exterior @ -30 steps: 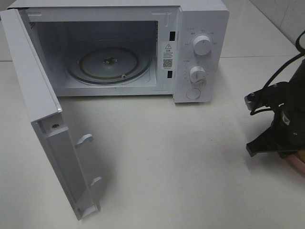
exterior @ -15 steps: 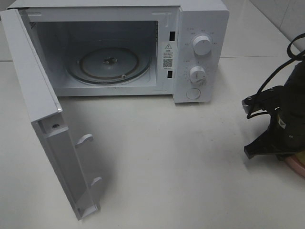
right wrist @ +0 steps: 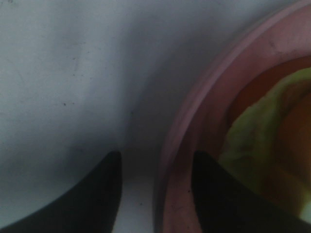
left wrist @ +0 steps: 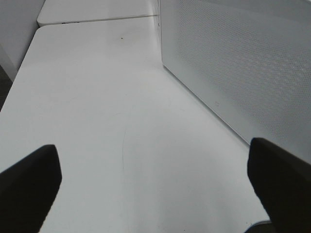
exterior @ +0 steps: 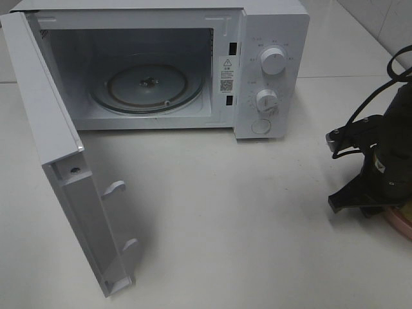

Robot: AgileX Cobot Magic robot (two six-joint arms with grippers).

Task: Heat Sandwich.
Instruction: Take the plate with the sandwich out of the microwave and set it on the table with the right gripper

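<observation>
Here the sandwich [right wrist: 262,141] sits on the pink plate [right wrist: 194,126], whose rim the right fingers [right wrist: 102,194] straddle, parted.

We are holding our left gripper [left wrist: 155,182] wide open, while our right gripper [right wrist: 153,187], at four o'clock, is standing parted.
</observation>
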